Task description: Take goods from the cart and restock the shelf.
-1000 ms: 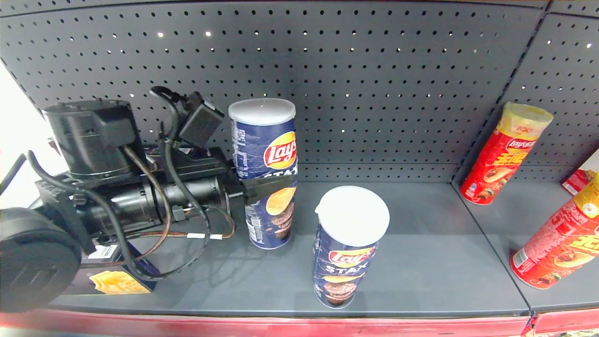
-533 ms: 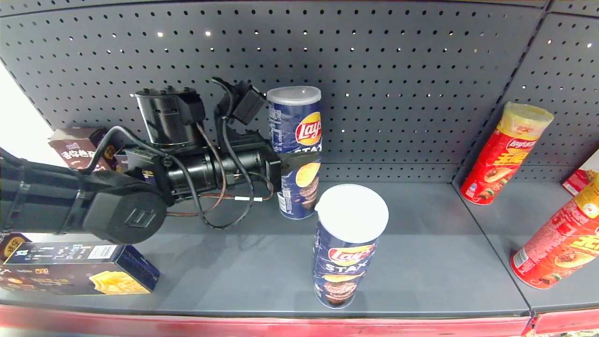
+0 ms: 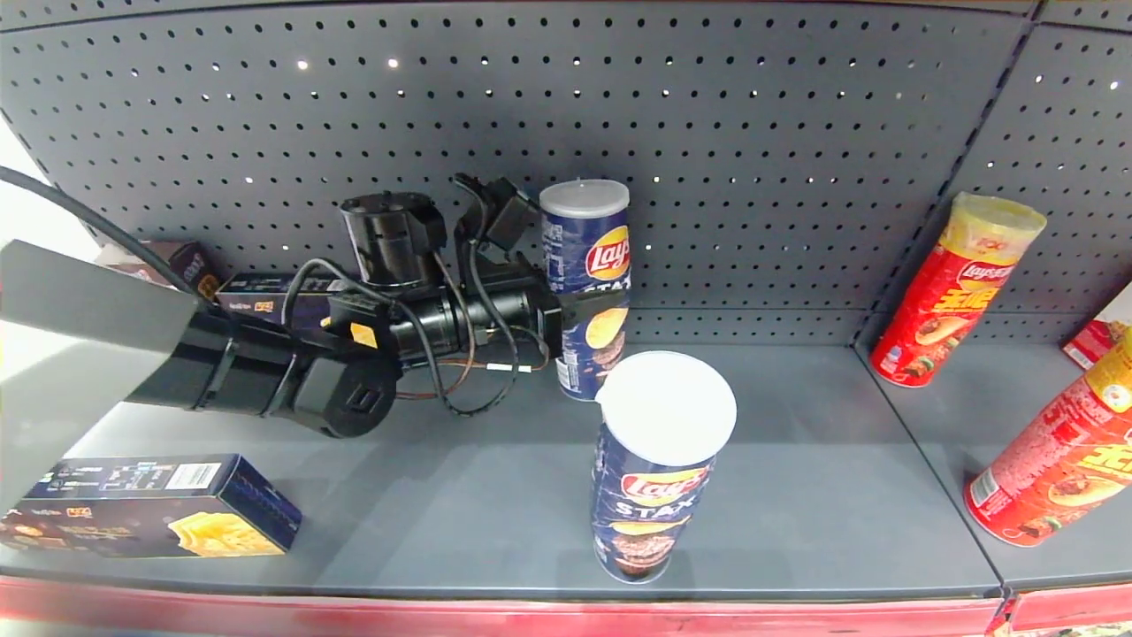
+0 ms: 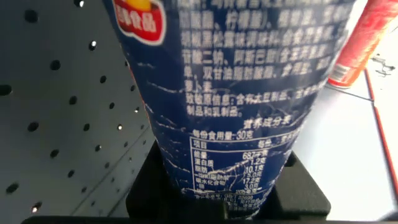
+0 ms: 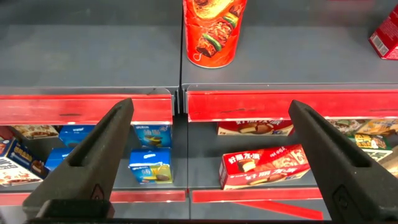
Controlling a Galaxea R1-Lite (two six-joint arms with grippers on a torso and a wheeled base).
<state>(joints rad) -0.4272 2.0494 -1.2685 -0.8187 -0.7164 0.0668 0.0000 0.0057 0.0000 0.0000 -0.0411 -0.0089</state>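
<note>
**A:** What's on the shelf (image 3: 822, 495), left to right?

**B:** A flat snack box (image 3: 150, 509) lies at the left front. Next comes the left gripper (image 3: 591, 320), reaching in from the left with its fingers clamped across the middle of the held blue chip can (image 3: 588, 257). That can is at the back, close to the pegboard (image 3: 752, 159). Just in front of it and a little right stands a second blue chip can (image 3: 659, 469). The red chip cans (image 3: 959, 287) are in the next bay over.

**A:** Is the held can set down?

**B:** I can't tell whether its base touches the shelf.

**A:** What could go wrong?

**B:** It's tall and narrow. If the fingers let go with the base off the deck or tilted, I'd expect it to topple. It could fall back against the pegboard or forward onto the second can, and that one could then go over the front edge. Drawing the arm out crookedly could drag it over too.

**A:** Which way does it point?

**B:** The long axis is near vertical, lid up, with the logo facing out to the front.

**A:** And the right gripper (image 5: 211, 155)?

**B:** It's spread wide and holding nothing, in front of the red-edged lower shelves (image 5: 249, 102).
</note>
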